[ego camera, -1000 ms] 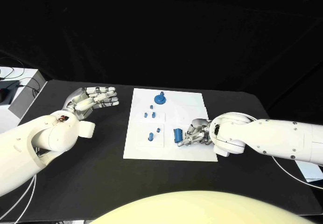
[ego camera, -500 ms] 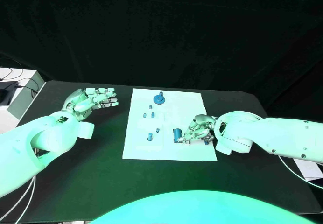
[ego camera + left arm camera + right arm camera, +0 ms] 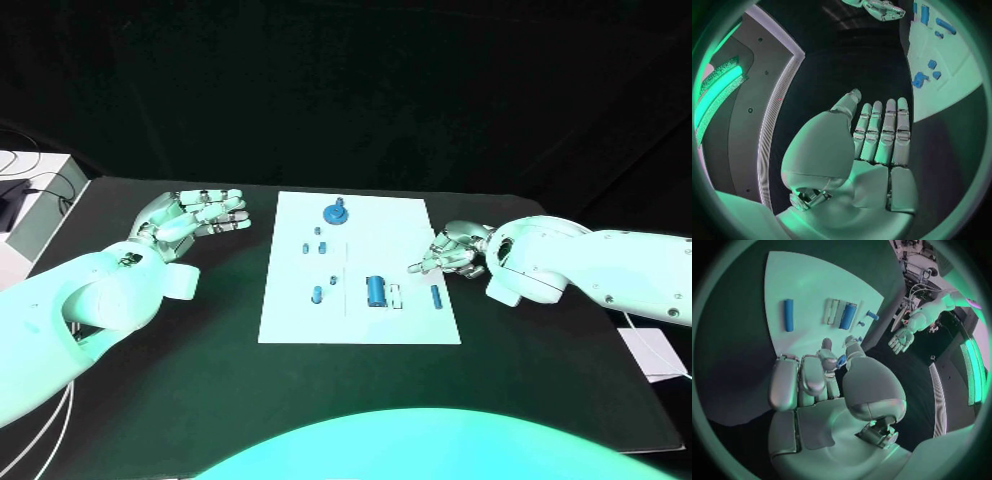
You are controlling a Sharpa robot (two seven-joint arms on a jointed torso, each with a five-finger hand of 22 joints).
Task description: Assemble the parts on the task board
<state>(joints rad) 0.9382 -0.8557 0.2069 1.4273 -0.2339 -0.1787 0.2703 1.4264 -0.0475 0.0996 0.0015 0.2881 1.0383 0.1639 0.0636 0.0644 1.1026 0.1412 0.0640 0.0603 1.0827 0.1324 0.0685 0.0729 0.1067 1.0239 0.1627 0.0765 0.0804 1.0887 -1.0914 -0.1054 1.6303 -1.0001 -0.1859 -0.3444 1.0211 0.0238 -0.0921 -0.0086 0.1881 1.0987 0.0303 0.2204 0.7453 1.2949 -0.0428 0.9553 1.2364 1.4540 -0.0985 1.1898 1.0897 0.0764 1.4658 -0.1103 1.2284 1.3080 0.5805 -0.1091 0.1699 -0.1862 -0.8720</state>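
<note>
Right hand free beside the board, ready to pick a part

The right hand (image 3: 464,252) sits at the board's (image 3: 389,215) edge, fingers curled, holding nothing. The left hand (image 3: 192,218) hovers above the surface, fingers straight and together. Blue parts (image 3: 376,291) lie on the board. Next, I think, it must grab one.

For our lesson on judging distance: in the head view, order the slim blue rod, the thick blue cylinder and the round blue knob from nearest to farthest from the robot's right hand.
1. Slim blue rod, board's right edge, just below the right hand.
2. Thick blue cylinder, mid-board.
3. Round blue knob, board's far end.
</note>
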